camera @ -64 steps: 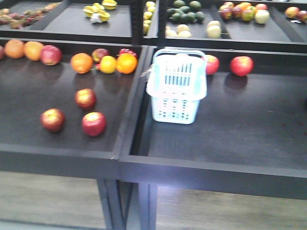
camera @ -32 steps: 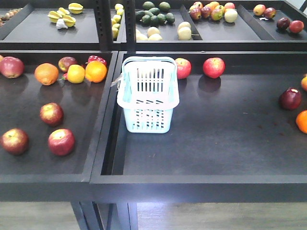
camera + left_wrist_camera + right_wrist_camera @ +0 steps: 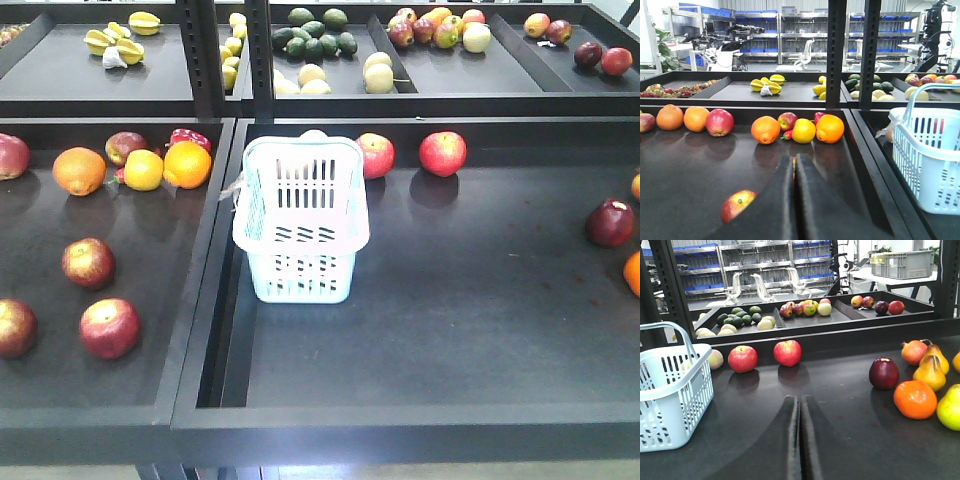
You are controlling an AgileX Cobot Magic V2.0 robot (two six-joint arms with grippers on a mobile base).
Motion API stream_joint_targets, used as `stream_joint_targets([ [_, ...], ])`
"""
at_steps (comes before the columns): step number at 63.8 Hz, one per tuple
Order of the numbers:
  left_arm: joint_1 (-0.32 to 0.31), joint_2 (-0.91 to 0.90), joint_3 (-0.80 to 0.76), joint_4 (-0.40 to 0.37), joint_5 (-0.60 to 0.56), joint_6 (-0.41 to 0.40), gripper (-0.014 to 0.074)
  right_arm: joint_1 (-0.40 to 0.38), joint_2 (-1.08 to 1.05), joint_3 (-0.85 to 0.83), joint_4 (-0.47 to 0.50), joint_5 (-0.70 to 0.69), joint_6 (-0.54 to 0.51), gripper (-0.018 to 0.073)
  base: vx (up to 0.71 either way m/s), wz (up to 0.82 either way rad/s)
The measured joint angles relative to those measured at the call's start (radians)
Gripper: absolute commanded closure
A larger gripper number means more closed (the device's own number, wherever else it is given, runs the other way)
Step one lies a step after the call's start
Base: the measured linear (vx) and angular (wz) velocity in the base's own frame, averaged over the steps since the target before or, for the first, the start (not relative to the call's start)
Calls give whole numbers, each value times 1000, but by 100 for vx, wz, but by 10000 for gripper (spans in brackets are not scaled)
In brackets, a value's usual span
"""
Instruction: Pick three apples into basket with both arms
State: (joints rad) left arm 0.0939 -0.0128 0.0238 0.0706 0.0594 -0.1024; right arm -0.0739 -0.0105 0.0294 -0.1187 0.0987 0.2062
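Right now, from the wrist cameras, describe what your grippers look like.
The left gripper shows two matte black fingers, broad at the base and tapering to narrow tips. The right gripper looks the same. No cables, markings or arm segments are in view.

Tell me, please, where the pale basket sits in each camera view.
Front view: basket left of centre, at the right tray's left end.
Left wrist view: basket at the right edge.
Right wrist view: basket at the left edge.
Shared landmark: the green avocados farther back.
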Motion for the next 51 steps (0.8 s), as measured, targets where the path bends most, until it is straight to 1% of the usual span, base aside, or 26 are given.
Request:
stream_joint_targets([
  [51, 0, 0, 0, 0, 0, 0, 603, 0, 0, 0, 0, 0, 0, 564, 9, 3],
])
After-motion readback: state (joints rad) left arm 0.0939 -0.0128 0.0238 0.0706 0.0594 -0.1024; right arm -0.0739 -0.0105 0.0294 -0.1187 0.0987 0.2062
